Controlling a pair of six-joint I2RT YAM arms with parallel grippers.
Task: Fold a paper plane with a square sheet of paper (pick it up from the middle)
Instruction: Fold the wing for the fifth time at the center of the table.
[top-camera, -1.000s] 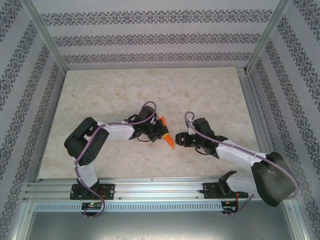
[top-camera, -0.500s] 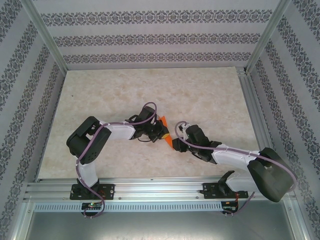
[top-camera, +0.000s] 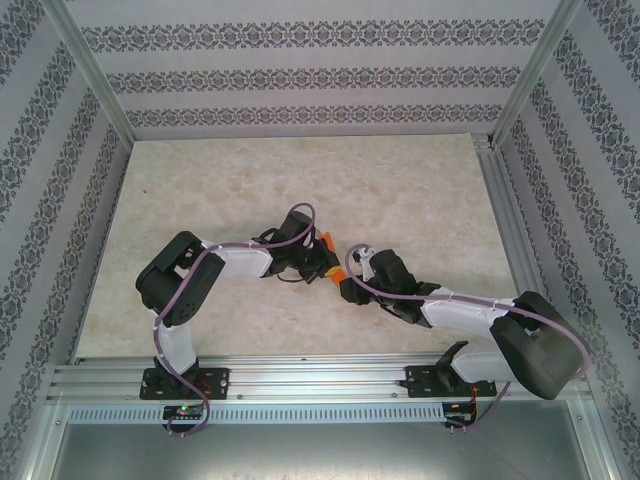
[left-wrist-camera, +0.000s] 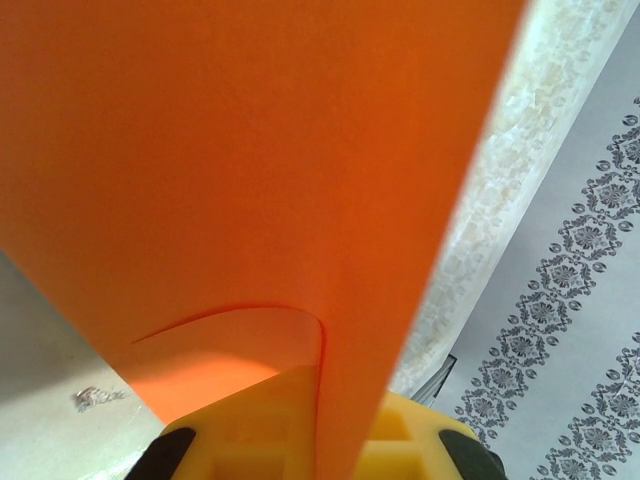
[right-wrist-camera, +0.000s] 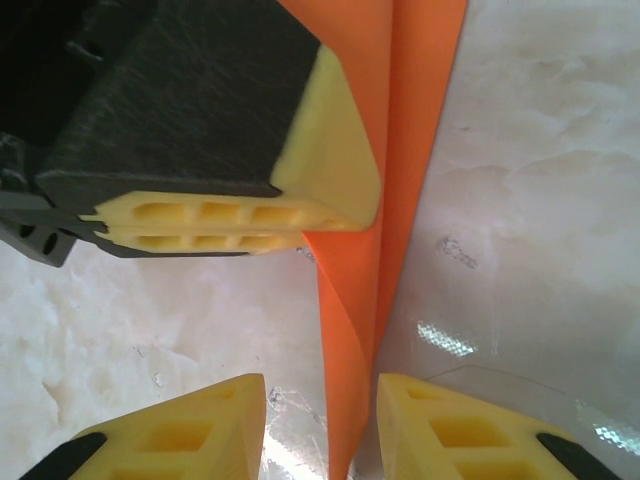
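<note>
Locate the orange paper (top-camera: 336, 276) near the middle of the table (top-camera: 250, 180), slightly toward the arms' side, held up between the two arms. Note the left gripper (top-camera: 322, 262) clamped fully shut on it, reaching in from the left with the wrist bent toward the centre. Confirm in the right wrist view: left gripper (right-wrist-camera: 250, 226) with both yellow pads pressed flat together, pinching one side of the paper (right-wrist-camera: 400, 150). See the paper folded into several layers along a sharp lengthwise crease, narrowing to a point at its lower end. Find that point sitting between the fingertips (right-wrist-camera: 190, 430) of the right gripper (right-wrist-camera: 320, 430), jaws parted and straddling the paper, not closed on it. Note a clear gap on one side; treat contact on the other side as uncertain, the edge lying too close to the pad to judge. In the left wrist view, observe the paper (left-wrist-camera: 250, 180) extending as a broad orange sheet from between the yellow fingers (left-wrist-camera: 250, 440), one loose inner layer curling beside the fold. In the top view, place the right gripper (top-camera: 350, 287) just below and to the right of the paper, directly opposite the left gripper. Beyond the table, note patterned wall panels (top-camera: 300, 80) and, at the near edge, the aluminium rail (top-camera: 300, 375) carrying both arm bases.
</note>
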